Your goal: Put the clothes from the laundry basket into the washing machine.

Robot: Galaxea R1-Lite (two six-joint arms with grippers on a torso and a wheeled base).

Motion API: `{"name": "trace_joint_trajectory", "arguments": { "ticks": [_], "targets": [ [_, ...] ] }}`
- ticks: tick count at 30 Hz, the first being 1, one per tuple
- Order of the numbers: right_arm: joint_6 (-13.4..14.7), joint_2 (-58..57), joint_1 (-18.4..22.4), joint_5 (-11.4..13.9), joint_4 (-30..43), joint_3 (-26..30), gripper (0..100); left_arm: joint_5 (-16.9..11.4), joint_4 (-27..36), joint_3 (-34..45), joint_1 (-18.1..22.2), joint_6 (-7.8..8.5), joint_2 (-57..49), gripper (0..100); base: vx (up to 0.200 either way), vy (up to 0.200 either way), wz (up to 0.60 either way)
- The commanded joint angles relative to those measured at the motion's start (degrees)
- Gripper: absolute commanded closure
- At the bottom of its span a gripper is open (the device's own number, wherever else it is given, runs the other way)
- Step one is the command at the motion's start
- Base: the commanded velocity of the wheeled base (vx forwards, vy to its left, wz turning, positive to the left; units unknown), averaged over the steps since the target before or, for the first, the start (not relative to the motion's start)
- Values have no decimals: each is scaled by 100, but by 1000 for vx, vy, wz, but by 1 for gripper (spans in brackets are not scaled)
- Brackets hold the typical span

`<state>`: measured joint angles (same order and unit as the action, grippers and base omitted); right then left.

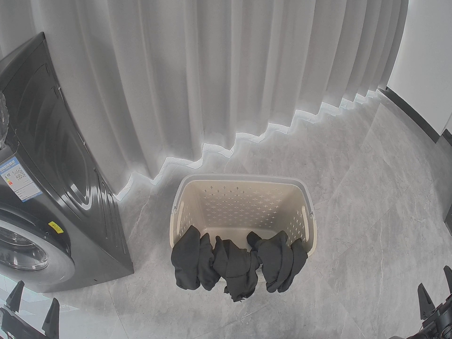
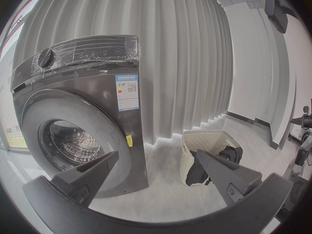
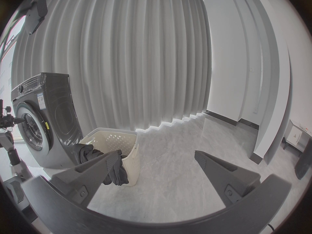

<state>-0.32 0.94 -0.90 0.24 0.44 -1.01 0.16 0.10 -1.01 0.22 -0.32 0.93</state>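
Observation:
A beige perforated laundry basket point(image 1: 242, 181) stands on the floor in front of the curtain. Black clothes point(image 1: 238, 260) hang over its near rim. The dark grey washing machine point(image 1: 52, 175) stands at the left, with its round opening point(image 2: 73, 143) showing the drum; I cannot see the door. My left gripper point(image 1: 34, 303) is open and empty, low at the near left in front of the machine. My right gripper point(image 1: 438, 286) is open and empty at the near right, well clear of the basket point(image 3: 112, 143). The clothes point(image 3: 113, 171) show dark on the basket's side.
A grey pleated curtain point(image 1: 212, 62) runs across the back. Grey tiled floor point(image 1: 367, 203) lies open around the basket. A white wall with a dark skirting point(image 1: 414, 114) is at the right. A small white cabinet point(image 3: 297, 135) stands far off.

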Motion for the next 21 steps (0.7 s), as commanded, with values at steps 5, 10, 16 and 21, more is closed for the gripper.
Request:
{"name": "trace_joint_trajectory", "arguments": {
  "ticks": [5, 10, 16, 21],
  "targets": [
    [-3, -59, 2, 2, 0, 75, 0, 2, -1, 101, 4, -12, -75, 0, 200, 0, 0],
    [-3, -59, -6, 2, 0, 75, 0, 2, -1, 101, 4, -3, -75, 0, 0, 0, 0],
    [-3, -59, -6, 2, 0, 75, 0, 2, -1, 101, 4, -12, -75, 0, 33, 0, 0],
    [-3, -59, -6, 11, 0, 75, 0, 2, -1, 101, 4, -12, -75, 0, 200, 0, 0]
  ]
}}
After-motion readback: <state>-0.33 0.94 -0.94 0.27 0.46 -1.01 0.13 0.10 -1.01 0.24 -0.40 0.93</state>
